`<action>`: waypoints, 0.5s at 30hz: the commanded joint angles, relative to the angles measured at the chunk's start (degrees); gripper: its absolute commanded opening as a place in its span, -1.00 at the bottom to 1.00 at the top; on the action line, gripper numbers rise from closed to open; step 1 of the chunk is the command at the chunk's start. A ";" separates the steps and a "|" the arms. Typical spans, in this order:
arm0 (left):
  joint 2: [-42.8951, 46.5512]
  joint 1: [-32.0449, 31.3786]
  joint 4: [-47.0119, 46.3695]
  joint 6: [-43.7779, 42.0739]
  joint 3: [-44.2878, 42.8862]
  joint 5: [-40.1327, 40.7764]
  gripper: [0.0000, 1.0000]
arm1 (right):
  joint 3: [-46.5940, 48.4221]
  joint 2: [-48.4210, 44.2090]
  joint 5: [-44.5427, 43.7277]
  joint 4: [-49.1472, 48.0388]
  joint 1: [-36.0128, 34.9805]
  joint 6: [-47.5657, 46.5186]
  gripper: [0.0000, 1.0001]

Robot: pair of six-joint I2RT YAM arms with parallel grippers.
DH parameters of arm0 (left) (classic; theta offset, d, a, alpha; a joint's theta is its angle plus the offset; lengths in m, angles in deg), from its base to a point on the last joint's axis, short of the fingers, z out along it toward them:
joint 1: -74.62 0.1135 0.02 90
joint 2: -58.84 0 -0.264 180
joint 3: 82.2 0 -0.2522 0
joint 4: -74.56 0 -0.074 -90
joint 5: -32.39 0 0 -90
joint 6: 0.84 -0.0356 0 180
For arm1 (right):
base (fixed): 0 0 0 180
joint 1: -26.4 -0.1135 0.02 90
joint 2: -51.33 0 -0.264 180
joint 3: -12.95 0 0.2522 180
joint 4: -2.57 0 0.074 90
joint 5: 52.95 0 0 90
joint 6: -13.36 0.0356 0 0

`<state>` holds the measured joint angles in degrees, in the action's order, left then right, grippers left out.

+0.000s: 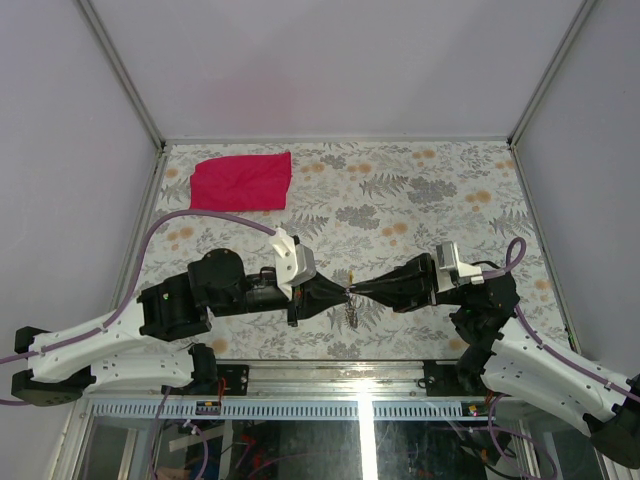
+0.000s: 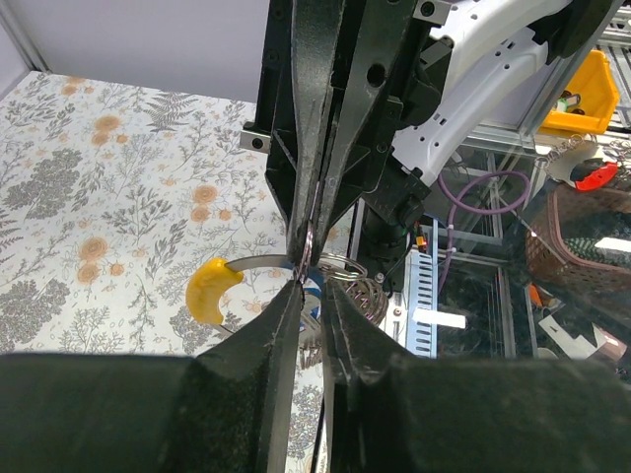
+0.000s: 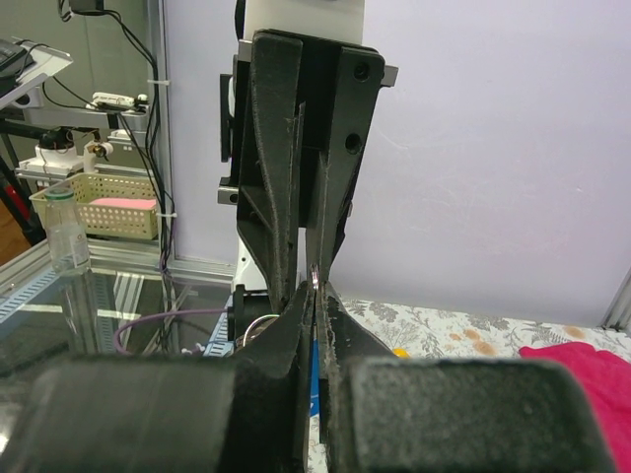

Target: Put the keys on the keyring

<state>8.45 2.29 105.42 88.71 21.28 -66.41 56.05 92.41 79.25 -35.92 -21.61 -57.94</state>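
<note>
Above the table's [image 1: 420, 190] near edge, the keyring [image 2: 310, 242] stands edge-on to the wrist cameras, pinched in the fully closed tips of the right claw [image 1: 359, 291]. Nose to nose with it, the left claw [image 1: 342, 290], jaws a sliver apart, clamps the keys [image 2: 312, 288] just beside the ring, where a blue head shows. One yellow key [image 2: 213, 291] juts level from the meeting point, long axis toward the far wall, head outermost. Loops of chain [image 1: 353, 314] dangle on the near side, beneath both claws. Both arms' black fingers crowd the ring, hiding most of it from the overhead camera. A red cloth [image 1: 242, 181] lies well apart at the table's far left.
</note>
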 commanded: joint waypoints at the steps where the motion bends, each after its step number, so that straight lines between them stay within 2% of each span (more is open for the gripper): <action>1: 0.84 -0.22 -5.01 -0.59 -1.58 -1.37 -0.72 | 1.68 -0.27 0.42 -4.36 -0.41 0.29 -1.00; 15: -0.03 -0.16 -5.81 -0.64 -2.02 -1.91 -0.75 | 1.47 -0.14 0.96 -3.65 -0.34 0.21 -1.00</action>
<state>8.43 2.29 105.38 88.69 21.25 -66.87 56.05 92.43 80.15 -36.32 -21.61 -57.74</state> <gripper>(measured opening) 0.120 0.011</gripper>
